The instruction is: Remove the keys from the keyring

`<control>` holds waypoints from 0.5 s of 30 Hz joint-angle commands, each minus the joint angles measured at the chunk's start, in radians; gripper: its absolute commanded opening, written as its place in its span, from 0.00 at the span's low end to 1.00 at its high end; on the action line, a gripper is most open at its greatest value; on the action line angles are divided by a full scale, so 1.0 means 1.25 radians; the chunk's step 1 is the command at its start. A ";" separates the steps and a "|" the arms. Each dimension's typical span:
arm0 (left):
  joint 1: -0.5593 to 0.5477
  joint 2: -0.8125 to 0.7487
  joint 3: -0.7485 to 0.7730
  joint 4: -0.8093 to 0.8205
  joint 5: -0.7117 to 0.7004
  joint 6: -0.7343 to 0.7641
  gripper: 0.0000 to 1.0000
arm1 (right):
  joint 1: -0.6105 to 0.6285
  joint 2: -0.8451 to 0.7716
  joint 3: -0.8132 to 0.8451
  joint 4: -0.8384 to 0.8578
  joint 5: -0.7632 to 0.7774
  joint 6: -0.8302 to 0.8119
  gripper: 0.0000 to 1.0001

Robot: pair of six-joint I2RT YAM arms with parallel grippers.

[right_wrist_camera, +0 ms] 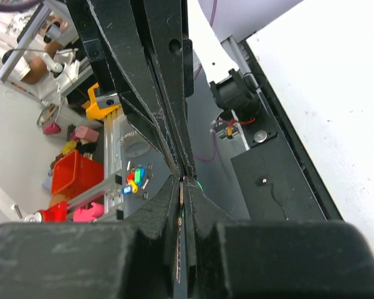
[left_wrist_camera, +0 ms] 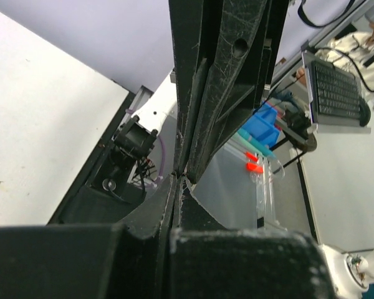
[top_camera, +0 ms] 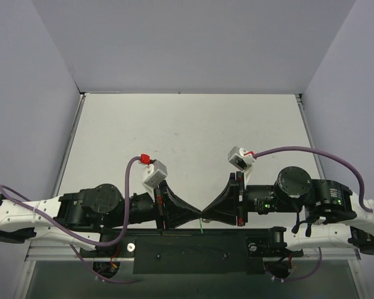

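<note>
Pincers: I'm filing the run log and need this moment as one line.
left pincer shut | right pincer shut on thin green strip | tips meeting over table near edge

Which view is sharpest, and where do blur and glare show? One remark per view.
Top external: sharpest, with even soft light on the table and faint shadow under the arms. Left wrist: the left gripper is dark, blurred nearest the lens. Right wrist: the right gripper blurs nearest the lens; the table at right is washed out white.
</note>
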 commanded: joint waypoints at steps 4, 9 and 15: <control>-0.001 0.079 0.076 0.024 0.104 0.025 0.00 | 0.001 0.058 0.006 0.013 -0.075 -0.006 0.00; -0.002 0.097 0.099 -0.011 0.120 0.033 0.00 | 0.001 0.058 0.006 0.006 -0.082 -0.008 0.00; -0.002 0.073 0.102 -0.030 0.033 0.026 0.14 | 0.001 0.011 -0.034 0.009 0.027 -0.011 0.00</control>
